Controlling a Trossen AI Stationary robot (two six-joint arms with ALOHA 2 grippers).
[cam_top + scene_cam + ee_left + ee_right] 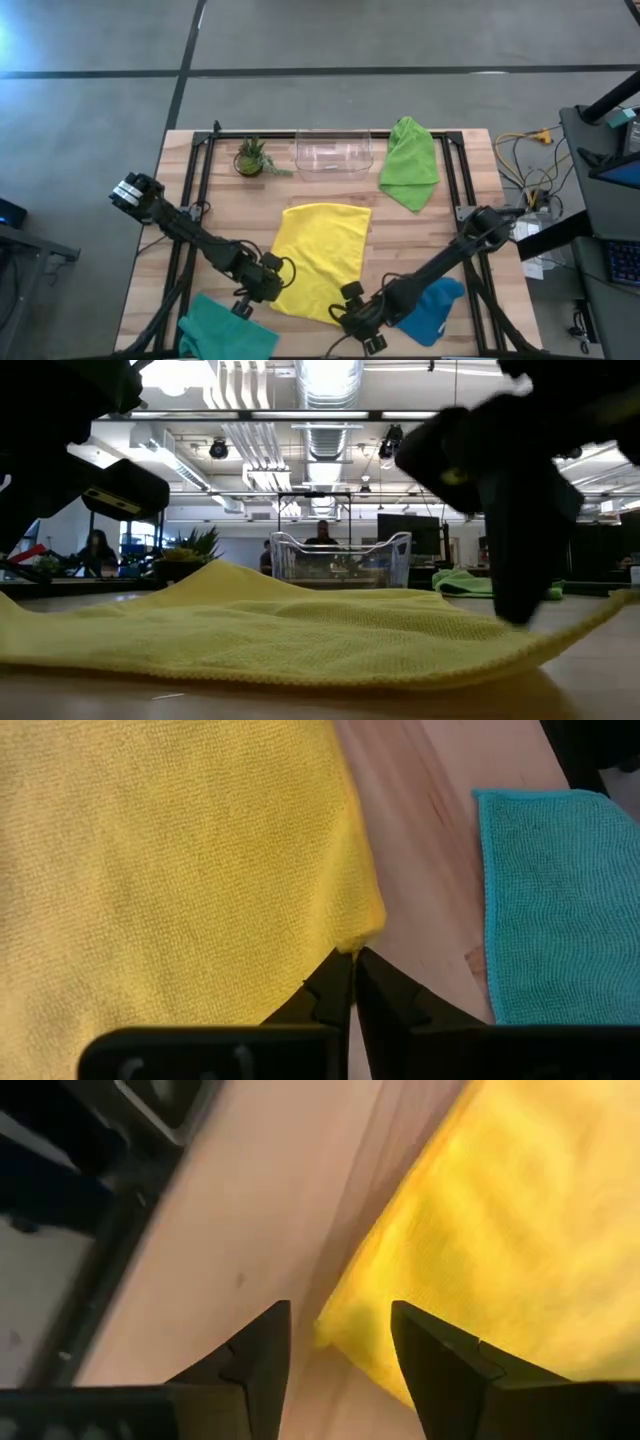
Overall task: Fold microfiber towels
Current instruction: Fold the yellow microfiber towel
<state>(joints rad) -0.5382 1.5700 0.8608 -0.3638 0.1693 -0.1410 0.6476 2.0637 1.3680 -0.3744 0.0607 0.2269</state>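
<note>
A wooden table (200, 215) carries yellow (320, 255), lime green (410, 165), blue (432, 310) and teal (225, 335) towels, a clear bin (332, 152) and a potted plant (250, 158).

Grey concrete floor (400, 35) surrounds the wooden table (470, 180); exposed ducts (325, 385) and lights hang overhead.

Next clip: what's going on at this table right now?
Two robot arms are working on a yellow towel spread flat mid-table. The left tool is shut, pinching one near corner of it. The right tool is open, with the other near corner lying between its fingers, not gripped. No fold is made yet. A teal towel lies near the front left, a blue towel under the right arm, and a lime green towel at the back beside a clear bin and a small plant.
</note>
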